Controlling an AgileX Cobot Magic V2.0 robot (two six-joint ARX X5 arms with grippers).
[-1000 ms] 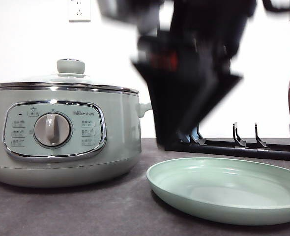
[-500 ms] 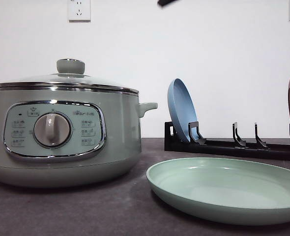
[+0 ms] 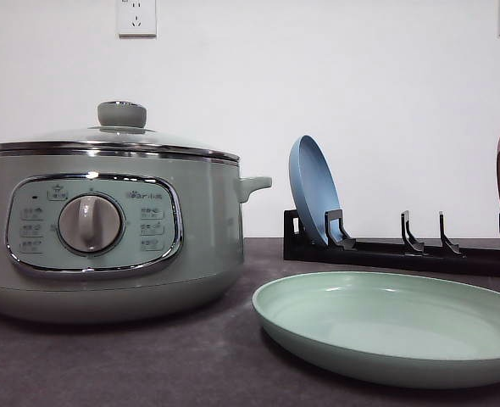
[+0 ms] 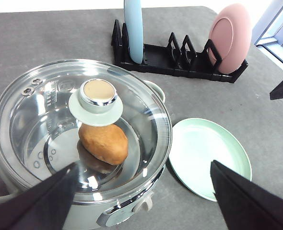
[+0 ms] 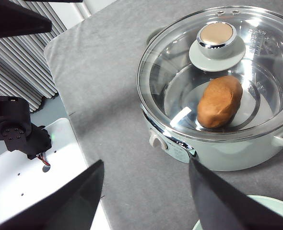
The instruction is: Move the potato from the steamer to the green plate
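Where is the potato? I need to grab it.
The potato lies inside the steamer, under its shut glass lid just beside the knob; the green plate sits next to the steamer.

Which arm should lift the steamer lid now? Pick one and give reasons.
Left, probably. The left gripper is open and hangs right above the steamer, its lid knob near mid-view. The right gripper is open too, but sits off to the side, nearer the green plate.

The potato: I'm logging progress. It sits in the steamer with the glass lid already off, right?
Not quite. The potato is in the steamer, but the glass lid is still on, its knob above the potato. The left wrist view shows this.
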